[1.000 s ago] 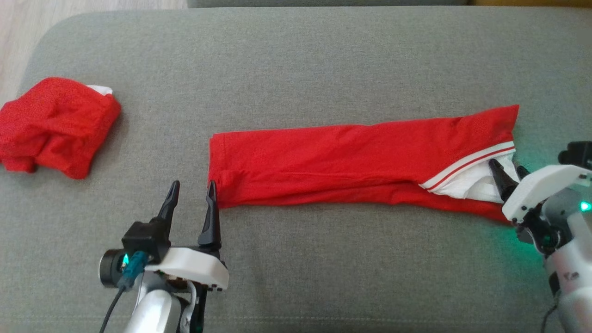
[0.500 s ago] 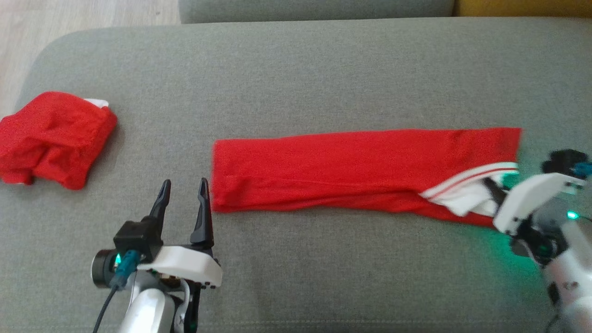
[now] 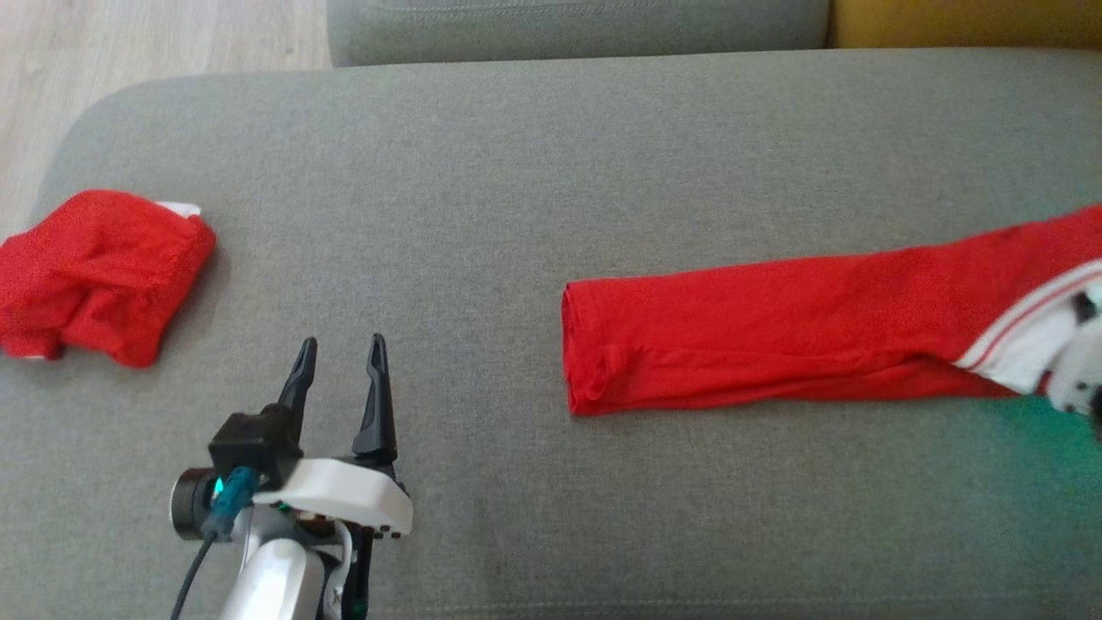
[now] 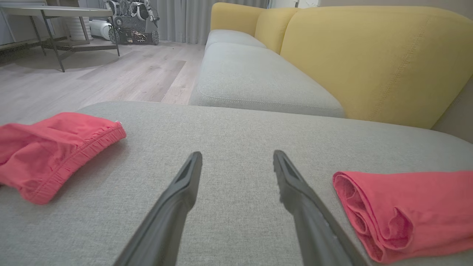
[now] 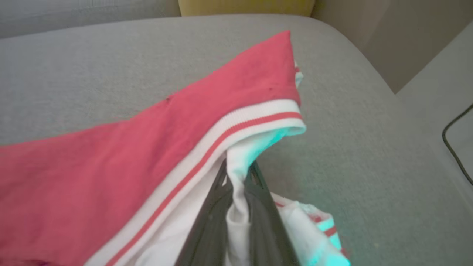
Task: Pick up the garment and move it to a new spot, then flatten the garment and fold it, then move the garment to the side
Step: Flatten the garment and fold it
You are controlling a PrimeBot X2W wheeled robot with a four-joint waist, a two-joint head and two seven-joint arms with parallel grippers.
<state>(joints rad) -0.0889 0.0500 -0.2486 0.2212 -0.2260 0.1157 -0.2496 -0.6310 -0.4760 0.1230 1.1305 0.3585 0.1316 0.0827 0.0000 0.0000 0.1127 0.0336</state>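
The garment (image 3: 775, 331) is a red top folded into a long strip, with a white collar (image 3: 1020, 344) trimmed in a red stripe at its right end. It lies across the grey cushion (image 3: 516, 172), reaching the head view's right edge. My right gripper (image 3: 1083, 310) is shut on the white collar cloth. The right wrist view shows its two fingers pinching a fold of white fabric (image 5: 236, 173) with the red body (image 5: 129, 155) trailing left. My left gripper (image 3: 338, 344) stands open over bare cushion, left of the garment's folded end (image 4: 388, 207), its fingers (image 4: 184, 184) apart with nothing between them.
A second red garment (image 3: 95, 275) lies bunched at the cushion's left edge, also seen as a red heap (image 4: 51, 147). Wooden floor (image 3: 129, 43) lies beyond the left corner. A yellow backrest (image 4: 369, 55) rises at the far side. A dark cable (image 5: 454, 140) lies at the right.
My right gripper closed on the collar and pulled the garment to the right, its left end now well clear of my left gripper. The head camera shifted slightly.
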